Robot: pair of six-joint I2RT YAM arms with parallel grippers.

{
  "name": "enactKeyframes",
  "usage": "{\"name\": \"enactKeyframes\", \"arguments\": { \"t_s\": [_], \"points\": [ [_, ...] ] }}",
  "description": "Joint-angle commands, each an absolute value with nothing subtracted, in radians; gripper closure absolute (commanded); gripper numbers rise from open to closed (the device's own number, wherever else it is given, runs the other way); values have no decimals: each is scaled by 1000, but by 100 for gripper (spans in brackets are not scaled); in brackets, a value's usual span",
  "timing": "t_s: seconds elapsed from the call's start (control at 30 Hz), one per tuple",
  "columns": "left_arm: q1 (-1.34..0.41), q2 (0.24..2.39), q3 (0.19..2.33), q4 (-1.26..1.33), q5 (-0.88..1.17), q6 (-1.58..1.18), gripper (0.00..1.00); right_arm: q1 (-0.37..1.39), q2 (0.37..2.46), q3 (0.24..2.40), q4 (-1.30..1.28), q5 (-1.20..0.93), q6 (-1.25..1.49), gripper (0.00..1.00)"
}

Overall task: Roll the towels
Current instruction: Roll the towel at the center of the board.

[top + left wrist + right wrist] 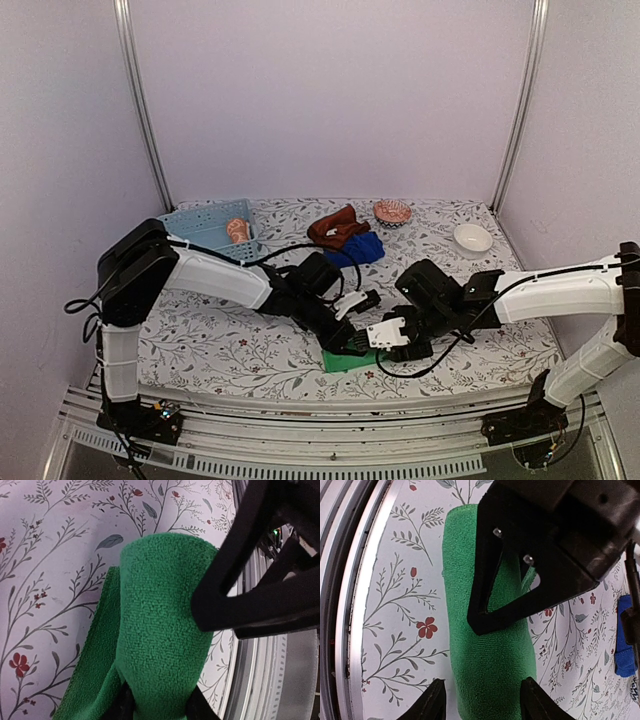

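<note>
Hard by the middle of the table's (200, 340) near edge, the left gripper (347, 338) and the right gripper (380, 345) meet nose to nose over the green towel (350, 362), with no gap between them to pass through. The left arm (220, 275) slants in from the left edge and the right arm (560, 292) from the right edge, barring the middle. Bare table lies open at the near-left corner. The basket (205, 228) fills the far-left corner. By the far edge's middle lie the rust-brown towel (338, 226) and blue towel (360, 248), with a patterned bowl (392, 212) just right. A white bowl (472, 238) sits toward the far-right corner, with a lane between the bowls.
</note>
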State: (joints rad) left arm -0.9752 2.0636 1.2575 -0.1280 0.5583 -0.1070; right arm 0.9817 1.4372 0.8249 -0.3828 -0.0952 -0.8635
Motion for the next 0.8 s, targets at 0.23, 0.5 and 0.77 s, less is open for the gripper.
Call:
{"name": "enactKeyframes", "arguments": {
  "t_s": [0.23, 0.5, 0.77],
  "points": [
    [-926, 2157, 1228, -285, 522, -82, 81, 990, 1585, 780, -235, -80, -893, 47],
    [-871, 2152, 1243, -239, 529, -97, 58, 989, 1736, 816, -326, -144, -898, 48],
    [-867, 1938, 1085, -116, 396, -129, 39, 964, 1835, 903, -501, -275, -863, 73]
  ]
}}
